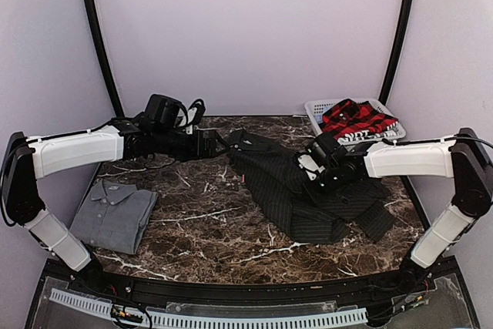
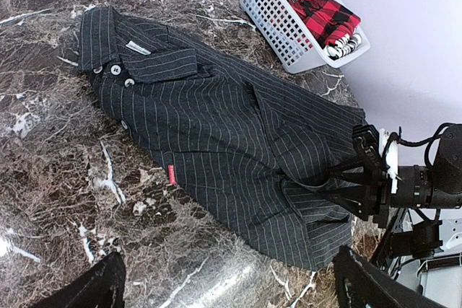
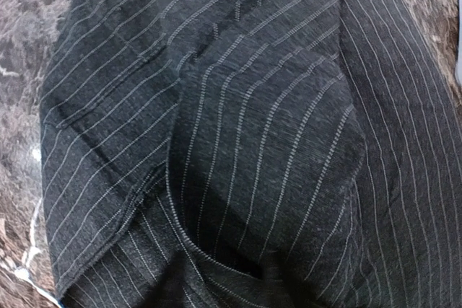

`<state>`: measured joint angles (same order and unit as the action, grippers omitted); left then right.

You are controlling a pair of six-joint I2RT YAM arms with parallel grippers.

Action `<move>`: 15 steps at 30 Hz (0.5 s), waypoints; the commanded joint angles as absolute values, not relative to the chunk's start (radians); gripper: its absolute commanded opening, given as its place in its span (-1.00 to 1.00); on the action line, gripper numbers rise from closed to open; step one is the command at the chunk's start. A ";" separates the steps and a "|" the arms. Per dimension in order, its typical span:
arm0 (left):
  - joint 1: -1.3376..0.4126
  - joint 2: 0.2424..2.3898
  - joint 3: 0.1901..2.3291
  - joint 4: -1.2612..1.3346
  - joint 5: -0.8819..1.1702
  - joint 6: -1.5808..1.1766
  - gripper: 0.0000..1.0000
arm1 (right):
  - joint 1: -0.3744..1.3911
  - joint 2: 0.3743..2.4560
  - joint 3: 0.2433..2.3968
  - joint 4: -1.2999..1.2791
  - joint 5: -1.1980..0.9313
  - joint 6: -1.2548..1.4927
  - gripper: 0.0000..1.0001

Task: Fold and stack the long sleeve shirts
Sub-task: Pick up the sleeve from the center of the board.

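Left of the pinstriped shirt (image 1: 269,182), the grey shirt (image 1: 114,213) lies folded, likely starting the stack. The left gripper (image 1: 216,144) hovers at the pinstriped collar, jaws spread, ready to grasp. The right gripper (image 2: 345,182) presses into the opposite end; whether it pinches cloth, I cannot tell. Beyond, the plaid shirt (image 1: 356,119) waits in the basket (image 1: 317,109).

No lettering legible anywhere. Red tag (image 2: 172,174) at the side edge of the pinstriped shirt (image 2: 216,128) and its pale collar label (image 2: 136,48): too small to read.

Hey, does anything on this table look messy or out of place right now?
The black pinstripe shirt lies crooked and rumpled across the table, a sleeve folded over it, unlike the neatly folded grey shirt. The plaid shirt is heaped in the basket.
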<state>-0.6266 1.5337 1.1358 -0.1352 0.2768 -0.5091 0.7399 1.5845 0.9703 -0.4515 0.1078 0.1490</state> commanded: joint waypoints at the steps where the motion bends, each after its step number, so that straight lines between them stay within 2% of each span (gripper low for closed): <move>1: -0.630 1.514 1.125 -0.132 0.274 -0.508 0.98 | 0.750 1.588 1.020 -0.463 0.144 0.136 -0.72; 2: -0.630 1.513 1.125 -0.134 0.273 -0.507 0.98 | 0.750 1.586 1.031 -0.480 0.142 0.132 -0.92; 3: -0.630 1.509 1.123 -0.134 0.272 -0.506 0.98 | 0.751 1.582 1.041 -0.499 0.136 0.127 -1.00; 7: -0.630 1.502 1.120 -0.144 0.255 -0.500 0.98 | 0.753 1.536 1.094 -0.581 0.060 0.098 -1.00; 15: -0.620 1.453 1.130 -0.217 0.127 -0.500 0.98 | 0.799 1.547 1.325 -0.599 -0.334 0.181 -1.00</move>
<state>-0.6266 1.5230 1.1343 -0.1577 0.2115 -0.5045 0.7517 1.5425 1.2026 -0.6262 -0.1051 0.1211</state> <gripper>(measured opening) 0.988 0.003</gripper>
